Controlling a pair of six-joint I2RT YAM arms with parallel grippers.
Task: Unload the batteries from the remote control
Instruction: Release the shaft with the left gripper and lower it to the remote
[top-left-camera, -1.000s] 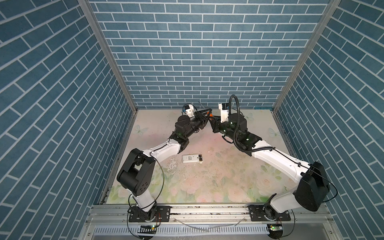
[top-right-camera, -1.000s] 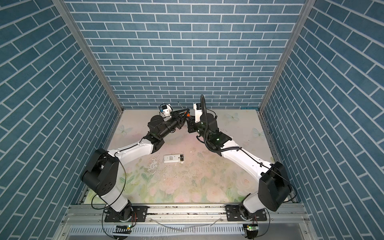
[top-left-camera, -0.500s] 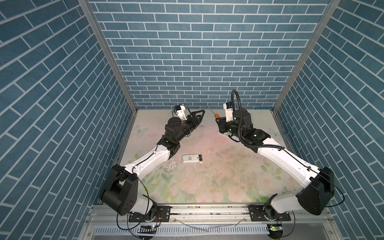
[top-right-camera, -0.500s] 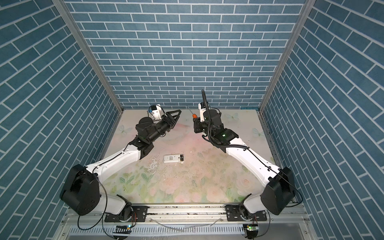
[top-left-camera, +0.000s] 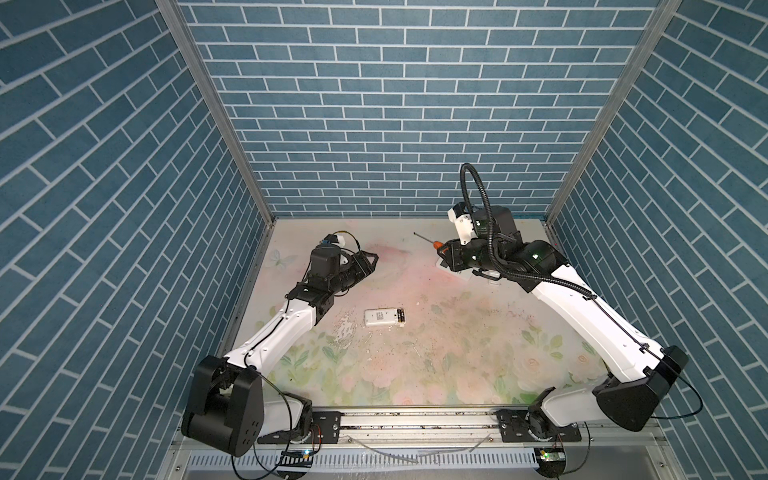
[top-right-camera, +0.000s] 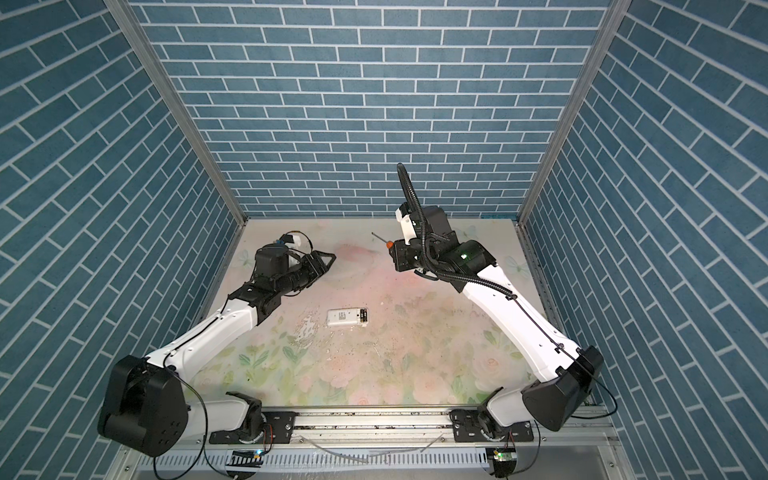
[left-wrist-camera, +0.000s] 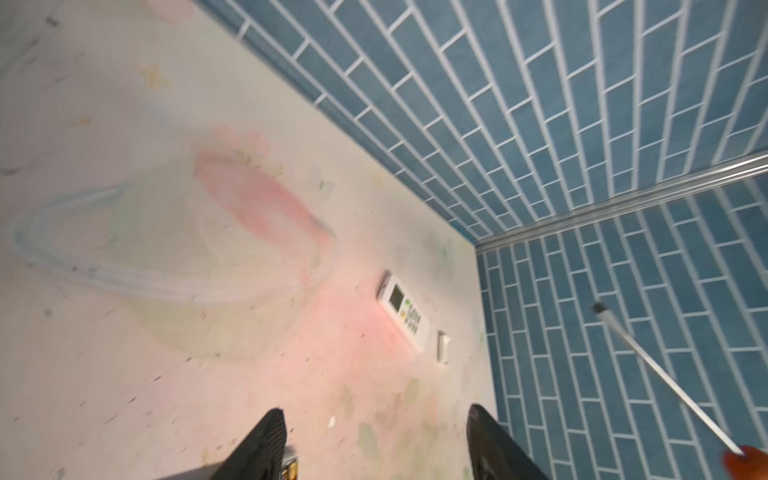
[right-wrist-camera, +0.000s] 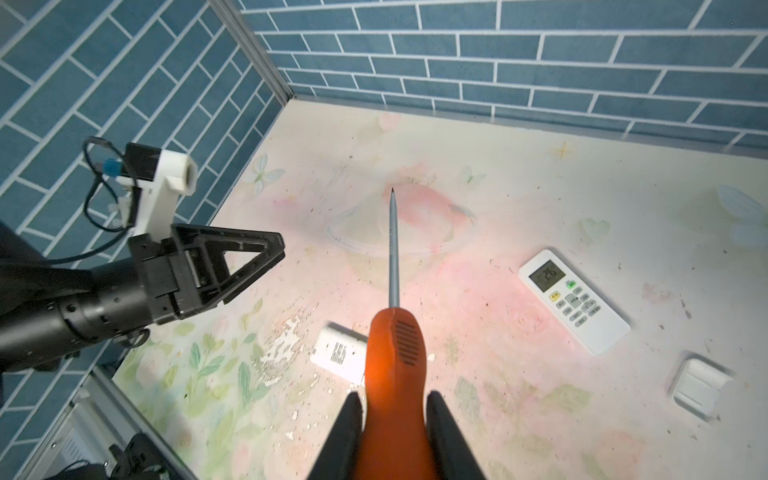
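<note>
Right gripper (right-wrist-camera: 395, 395) is clamping the screwdriver (right-wrist-camera: 395, 353). Left gripper (left-wrist-camera: 376, 411) is hanging spread, seemingly empty. Batteries (top-left-camera: 400, 316) are sitting in the face-down remote (top-left-camera: 380, 318).

Both top views hang high over the 6 o'clock edge of the floral-printed desk (top-left-camera: 457, 332), facing steeply down toward the blue brick back wall (top-left-camera: 395, 124) and sharing the whole scene. The left wrist camera looks low past its black fingers (left-wrist-camera: 266, 440) toward 2 o'clock, the right wrist camera along the orange-handled screwdriver (right-wrist-camera: 395, 365) toward 10 o'clock. Both catch the white button-faced remote (left-wrist-camera: 405, 309).
</note>
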